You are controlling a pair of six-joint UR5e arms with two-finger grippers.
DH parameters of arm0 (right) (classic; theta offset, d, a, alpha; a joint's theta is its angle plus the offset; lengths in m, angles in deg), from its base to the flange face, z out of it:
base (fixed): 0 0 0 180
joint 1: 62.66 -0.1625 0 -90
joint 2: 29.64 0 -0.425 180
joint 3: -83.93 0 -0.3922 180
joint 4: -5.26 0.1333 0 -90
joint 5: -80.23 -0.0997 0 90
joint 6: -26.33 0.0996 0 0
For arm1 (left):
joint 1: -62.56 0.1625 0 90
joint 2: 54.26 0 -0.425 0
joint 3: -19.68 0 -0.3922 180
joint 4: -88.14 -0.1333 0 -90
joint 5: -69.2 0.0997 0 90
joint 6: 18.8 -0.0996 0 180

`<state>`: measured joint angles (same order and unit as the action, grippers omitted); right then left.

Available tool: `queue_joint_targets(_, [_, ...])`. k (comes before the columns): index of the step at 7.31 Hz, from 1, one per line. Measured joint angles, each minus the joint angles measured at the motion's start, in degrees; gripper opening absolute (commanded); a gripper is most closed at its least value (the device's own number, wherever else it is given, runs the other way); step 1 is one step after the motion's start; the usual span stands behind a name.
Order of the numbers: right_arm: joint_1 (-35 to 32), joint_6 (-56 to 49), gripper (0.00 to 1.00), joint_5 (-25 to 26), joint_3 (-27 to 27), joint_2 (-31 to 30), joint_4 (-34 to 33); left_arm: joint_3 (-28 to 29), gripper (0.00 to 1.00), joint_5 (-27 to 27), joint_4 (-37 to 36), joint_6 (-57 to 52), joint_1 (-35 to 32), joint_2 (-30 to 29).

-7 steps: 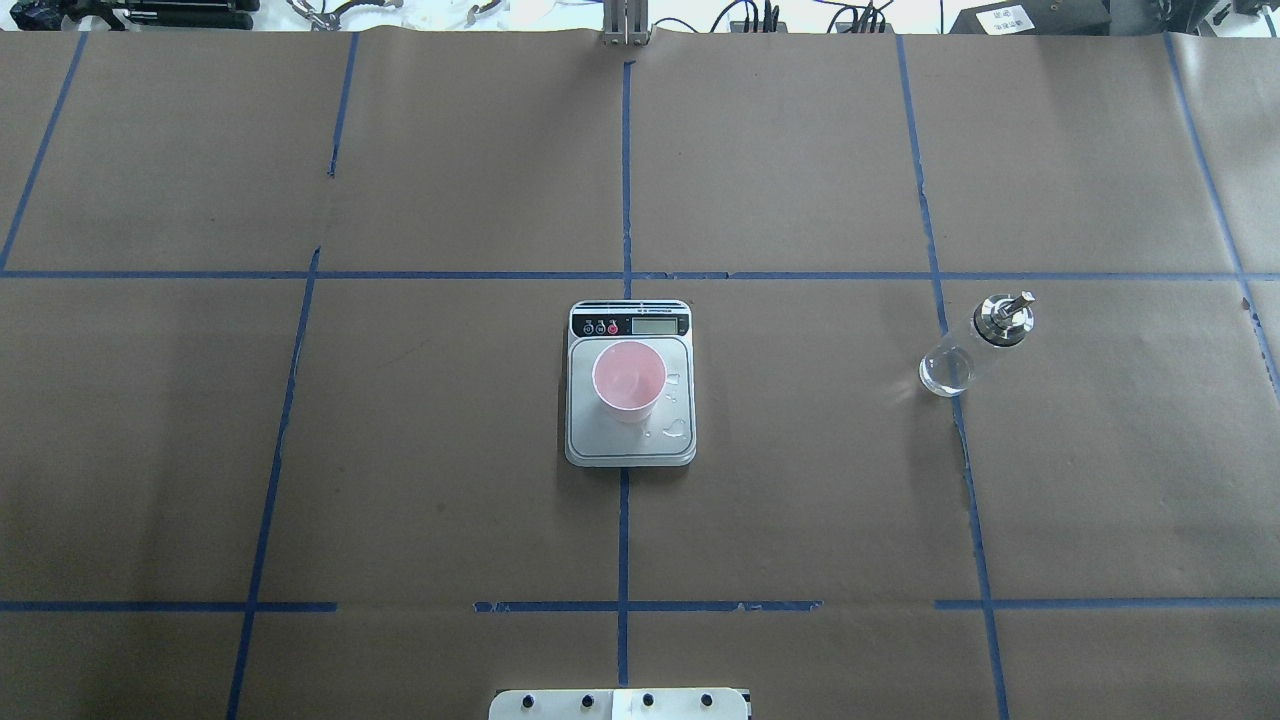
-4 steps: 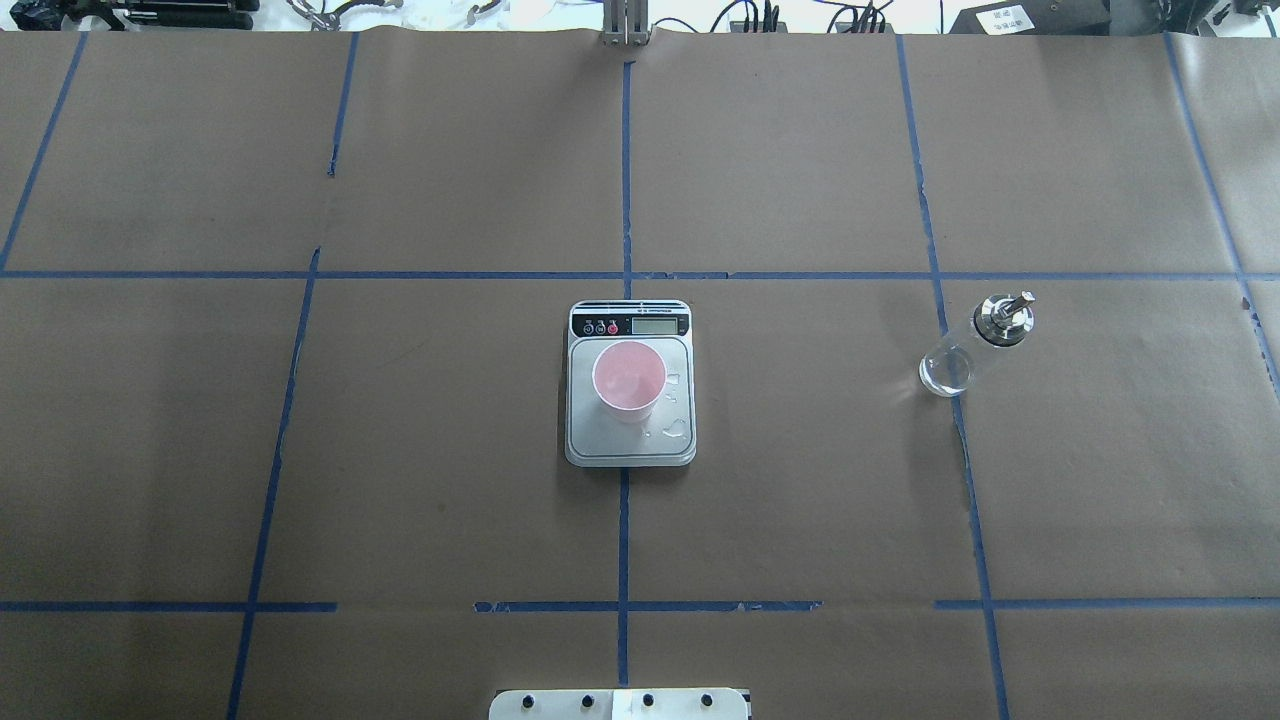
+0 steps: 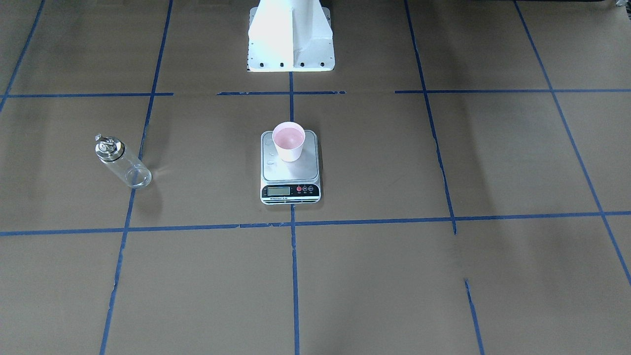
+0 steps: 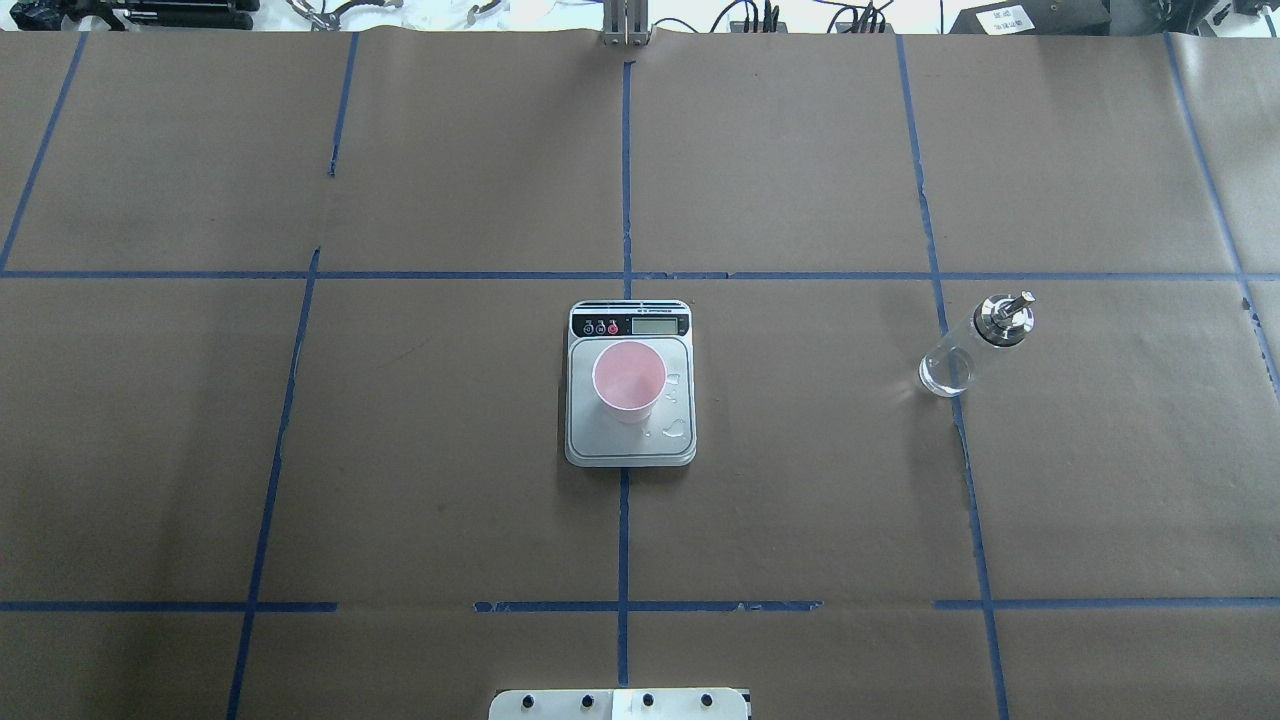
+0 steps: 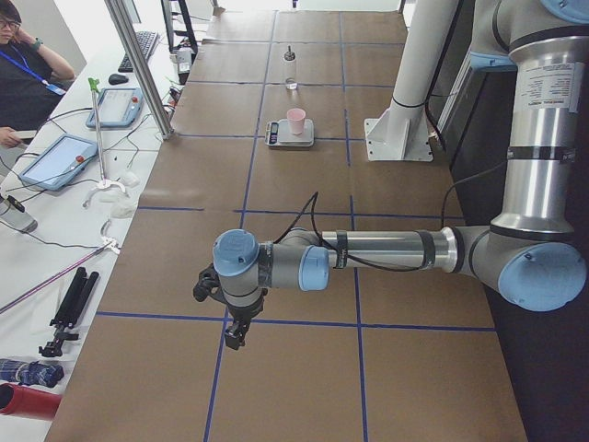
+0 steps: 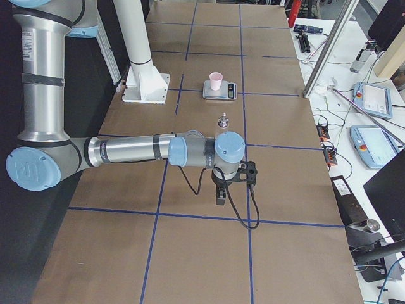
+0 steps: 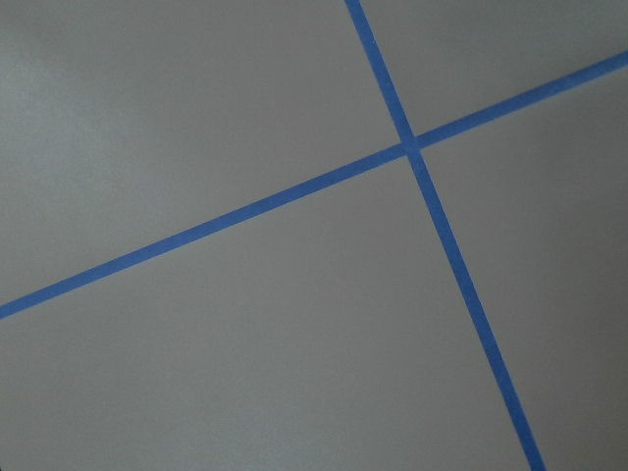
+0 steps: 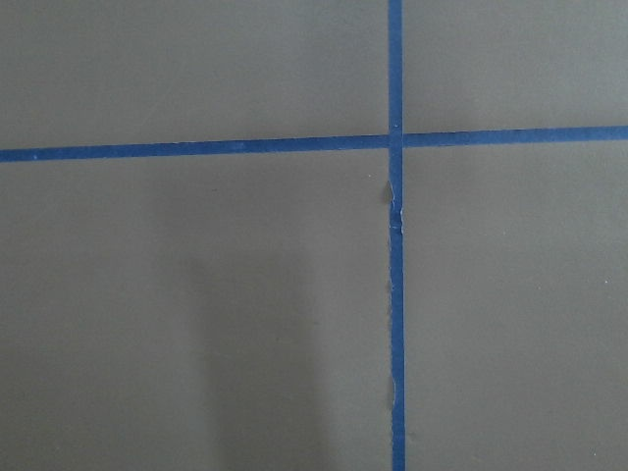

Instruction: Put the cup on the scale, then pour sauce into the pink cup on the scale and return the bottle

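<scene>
Cup (image 4: 628,378) sits on the scale (image 4: 600,442) mid-desk, with the bottle (image 4: 970,347) upright toward the right edge. The left gripper (image 5: 236,339) and right gripper (image 6: 220,197) are parked over the desk's ends, can't tell the jaws. Drips (image 4: 676,430) on the scale, so it looks finished to me, nothing left to do.

In the overhead view, the inside of the cup (image 4: 629,378) looks evenly pink now, just as it did a second ago.
</scene>
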<state>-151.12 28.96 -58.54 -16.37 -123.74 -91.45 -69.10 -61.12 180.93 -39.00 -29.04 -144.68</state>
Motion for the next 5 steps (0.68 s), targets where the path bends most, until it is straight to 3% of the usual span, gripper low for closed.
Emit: queue_joint_targets(5, [0.1, 4.1, 1.00, 0.5, 5.6, 1.4, 7.5, -0.6, 1.00, 0.0, -0.9, 0.2, -1.6, -0.6])
